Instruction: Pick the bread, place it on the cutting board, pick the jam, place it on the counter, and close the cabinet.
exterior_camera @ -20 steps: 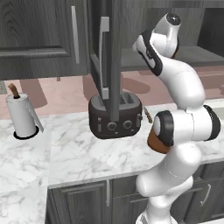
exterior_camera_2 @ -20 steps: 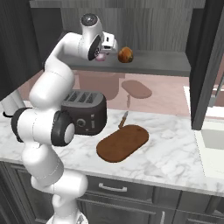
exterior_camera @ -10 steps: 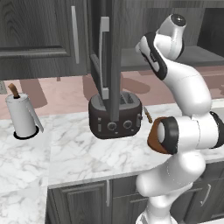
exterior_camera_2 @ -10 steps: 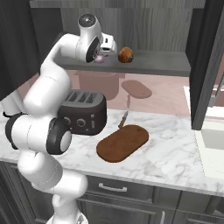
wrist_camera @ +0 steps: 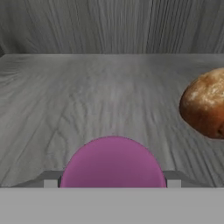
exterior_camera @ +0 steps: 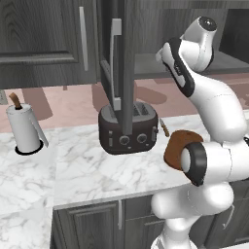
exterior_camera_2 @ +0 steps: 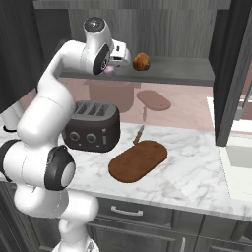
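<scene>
Your gripper (exterior_camera_2: 118, 61) sits over the jam (wrist_camera: 113, 162); jaw state cannot be determined. The bread (wrist_camera: 204, 103) lies to its right, well apart.

Left and right base views look forward and down from behind the arm, sharing the toaster (exterior_camera: 128, 130), the counter (exterior_camera_2: 192, 174) and the open cabinet (exterior_camera_2: 172, 74). Hand view sits close inside the cabinet shelf, facing its back wall, looking down on the jam (wrist_camera: 113, 162) and the bread (wrist_camera: 204, 104).
</scene>
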{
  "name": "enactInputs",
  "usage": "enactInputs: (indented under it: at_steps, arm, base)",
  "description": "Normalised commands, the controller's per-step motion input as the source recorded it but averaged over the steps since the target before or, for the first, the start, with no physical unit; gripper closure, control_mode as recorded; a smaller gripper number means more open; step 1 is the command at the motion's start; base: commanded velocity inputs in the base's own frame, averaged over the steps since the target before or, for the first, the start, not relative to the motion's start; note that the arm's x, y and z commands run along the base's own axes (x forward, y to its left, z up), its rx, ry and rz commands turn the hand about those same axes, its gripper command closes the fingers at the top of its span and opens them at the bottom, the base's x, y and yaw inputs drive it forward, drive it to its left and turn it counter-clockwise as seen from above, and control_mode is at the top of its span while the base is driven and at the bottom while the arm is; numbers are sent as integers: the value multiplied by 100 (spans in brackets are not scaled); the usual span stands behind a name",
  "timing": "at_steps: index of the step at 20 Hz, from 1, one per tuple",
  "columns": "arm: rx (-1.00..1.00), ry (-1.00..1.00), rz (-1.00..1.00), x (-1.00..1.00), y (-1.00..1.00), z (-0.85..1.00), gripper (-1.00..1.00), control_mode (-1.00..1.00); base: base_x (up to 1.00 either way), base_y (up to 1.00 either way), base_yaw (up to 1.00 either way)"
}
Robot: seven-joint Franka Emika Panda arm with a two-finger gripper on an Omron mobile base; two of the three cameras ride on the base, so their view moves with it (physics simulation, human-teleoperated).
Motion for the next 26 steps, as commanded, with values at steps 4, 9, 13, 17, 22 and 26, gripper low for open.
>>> enactInputs:
  at_steps: [4,9,13,17,22,26]
  arm:
    - [0,0,0,-47,-2,0,100,-100]
    - [0,0,0,-55,-9,-1,100,-100]
    - [0,0,0,-55,-14,-9,100,-100]
    - [0,0,0,-58,-16,-26,100,-100]
    - [0,0,0,-53,-25,-27,100,-100]
    - [0,0,0,-45,-26,-27,100,-100]
  base:
    - [0,0,0]
    - [0,0,0]
    - [0,0,0]
    - [0,0,0]
    - [0,0,0]
    - [0,0,0]
